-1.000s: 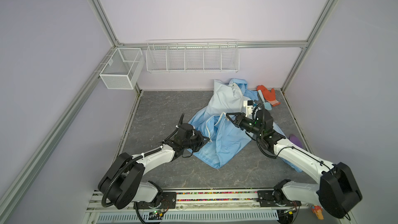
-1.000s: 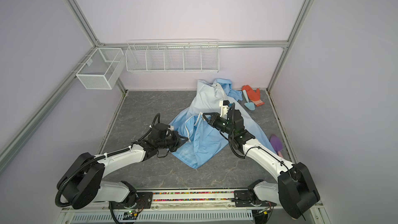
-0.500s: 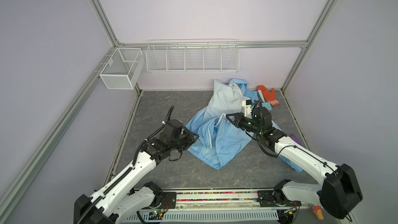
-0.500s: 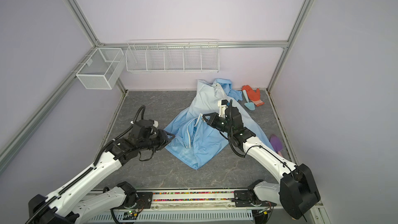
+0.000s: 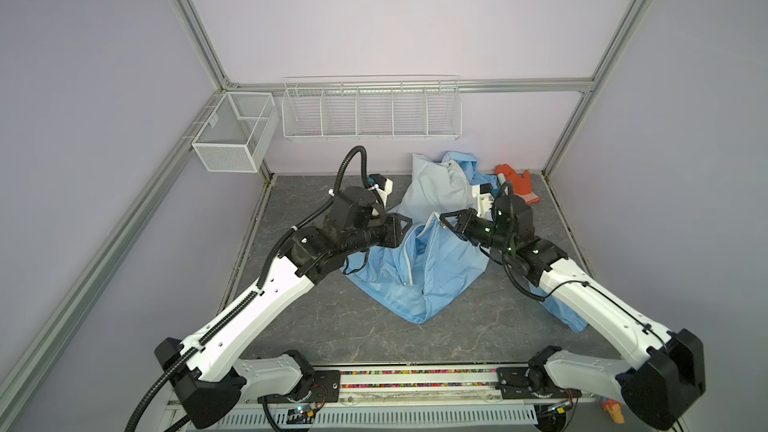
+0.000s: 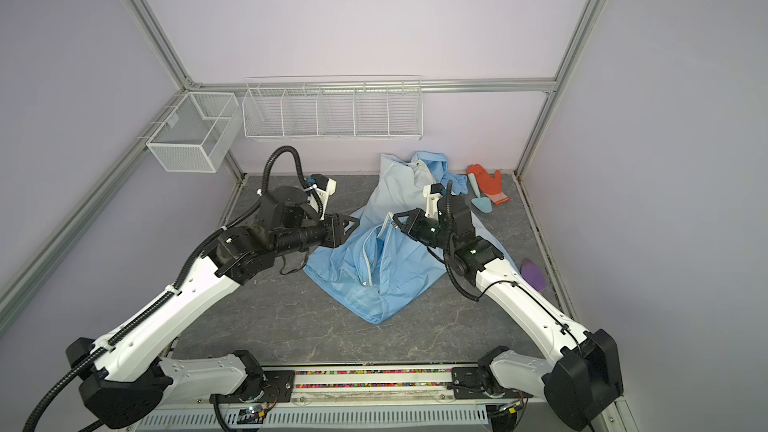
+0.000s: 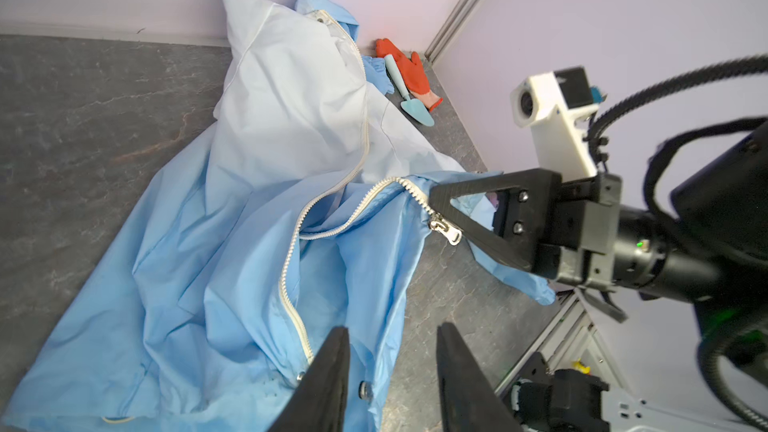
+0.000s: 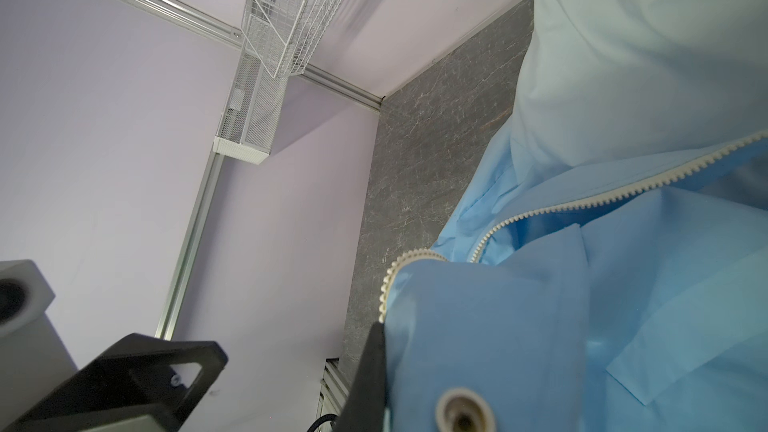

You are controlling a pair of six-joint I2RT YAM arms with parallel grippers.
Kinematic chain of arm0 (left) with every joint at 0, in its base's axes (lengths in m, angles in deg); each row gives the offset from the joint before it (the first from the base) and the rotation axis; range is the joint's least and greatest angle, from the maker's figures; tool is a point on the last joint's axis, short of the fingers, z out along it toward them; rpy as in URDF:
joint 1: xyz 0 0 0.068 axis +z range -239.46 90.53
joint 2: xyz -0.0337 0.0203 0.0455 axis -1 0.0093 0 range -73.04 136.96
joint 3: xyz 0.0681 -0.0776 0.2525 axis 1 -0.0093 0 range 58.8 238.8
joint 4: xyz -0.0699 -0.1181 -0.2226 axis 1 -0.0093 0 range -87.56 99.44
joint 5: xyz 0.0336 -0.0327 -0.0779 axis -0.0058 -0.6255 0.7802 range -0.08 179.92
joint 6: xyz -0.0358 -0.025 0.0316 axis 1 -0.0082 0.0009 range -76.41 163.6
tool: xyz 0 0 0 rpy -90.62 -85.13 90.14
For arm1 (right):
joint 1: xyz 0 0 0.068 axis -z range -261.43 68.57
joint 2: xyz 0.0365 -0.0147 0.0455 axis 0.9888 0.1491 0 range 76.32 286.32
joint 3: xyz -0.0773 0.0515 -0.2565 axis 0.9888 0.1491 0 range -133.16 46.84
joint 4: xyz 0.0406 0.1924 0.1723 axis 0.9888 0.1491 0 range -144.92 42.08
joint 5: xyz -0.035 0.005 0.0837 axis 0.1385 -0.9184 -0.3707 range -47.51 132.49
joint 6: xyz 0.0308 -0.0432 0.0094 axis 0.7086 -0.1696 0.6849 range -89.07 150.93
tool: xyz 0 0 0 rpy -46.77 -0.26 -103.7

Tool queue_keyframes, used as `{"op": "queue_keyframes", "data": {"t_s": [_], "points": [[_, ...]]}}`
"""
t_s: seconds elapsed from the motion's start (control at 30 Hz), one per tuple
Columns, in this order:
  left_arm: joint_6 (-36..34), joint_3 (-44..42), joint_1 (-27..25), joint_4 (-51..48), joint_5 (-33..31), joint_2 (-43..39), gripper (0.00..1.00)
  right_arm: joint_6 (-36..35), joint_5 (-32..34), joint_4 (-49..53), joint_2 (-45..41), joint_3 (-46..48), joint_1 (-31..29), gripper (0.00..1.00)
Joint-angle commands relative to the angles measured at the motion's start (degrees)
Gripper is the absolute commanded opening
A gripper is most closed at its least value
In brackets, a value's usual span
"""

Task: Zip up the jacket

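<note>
Two end effectors over table [image 5: 316, 317]. Left end effector [image 7: 392, 332]: released, fingers apart, nothing between, above jacket [image 5: 440, 280]. Right end effector [image 7: 434, 201]: clenched on jacket edge beside zipper slider [image 7: 444, 229]. Jacket crumpled, unzipped, rear-centre of table.

Light-blue jacket [image 5: 440, 280] fading whitish, white zipper [image 7: 284, 288], orange glove [image 5: 517, 184], grey, seemingly marbled tabletop [image 5: 332, 326]

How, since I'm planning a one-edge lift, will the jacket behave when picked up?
Probably floppy: the jacket sags in folds below the right tool pinching its zipper edge. Likely light: the thin cloth lies creased and bunched. The zipper pull dangles loose, so it may swing.
</note>
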Motion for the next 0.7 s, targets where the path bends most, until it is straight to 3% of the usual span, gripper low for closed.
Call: {"op": "queue_keyframes", "data": {"t_s": [0.0,0.4,0.67], "points": [[-7.92,-0.23,-0.14,3.52,1.60,-0.62,0.38,0.61,1.56,2.39,-0.70,-3.10,0.27,0.06],[-11.88,1.58,-0.51,3.43,5.39,4.10,0.36,5.79,3.37,7.61,-1.22,-7.26,0.32,0.07],[-19.36,5.49,-6.78,3.19,-1.65,7.84,0.42,6.64,3.85,7.84,0.09,-8.64,-0.26,0.07]]}}
